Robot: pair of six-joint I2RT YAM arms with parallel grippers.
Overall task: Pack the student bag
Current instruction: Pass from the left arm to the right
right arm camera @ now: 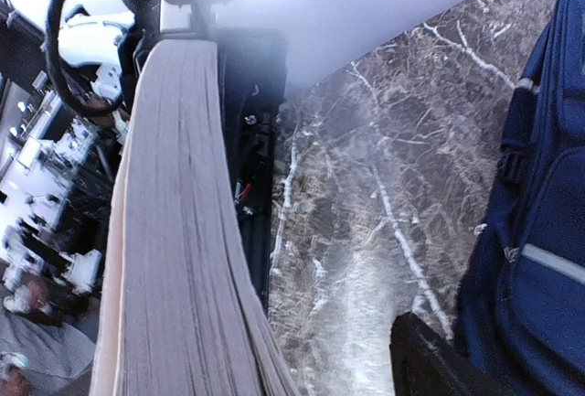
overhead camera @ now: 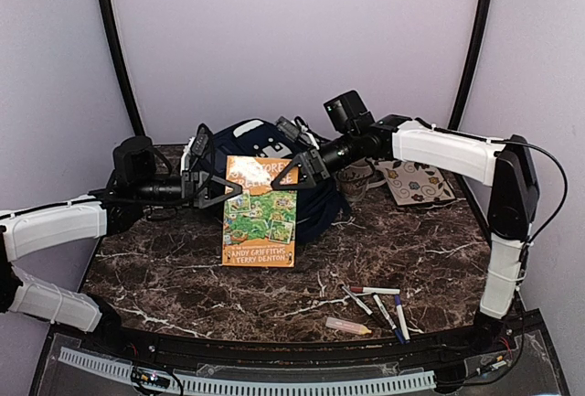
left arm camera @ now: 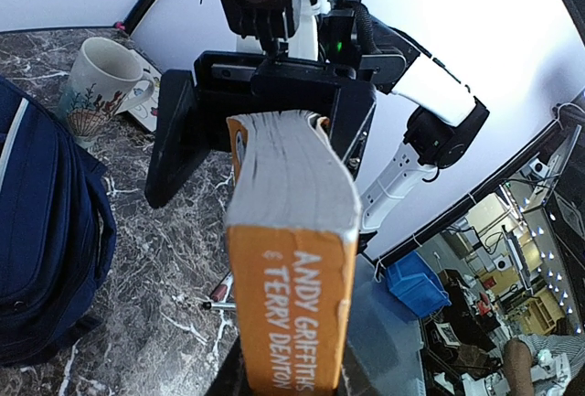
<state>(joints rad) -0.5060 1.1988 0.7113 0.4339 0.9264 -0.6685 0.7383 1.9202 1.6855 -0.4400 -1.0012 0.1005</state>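
Left claw (overhead camera: 218, 193) gripped the book (overhead camera: 260, 218) by its left edge; right claw (overhead camera: 309, 169) stood wide astride its far right corner. Book's long axis ran near to far. Student bag (overhead camera: 320, 208) lay on the desk (overhead camera: 183, 268) just behind and beneath, between both claws.

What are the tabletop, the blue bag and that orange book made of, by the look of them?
Tabletop: looks like polished dark marble, glossy with white veins; it may be a printed imitation.
Blue bag: matte woven fabric, with stitched seams and soft folds.
Orange book: paper, a thick block of pages in a printed card cover, worn at the spine.
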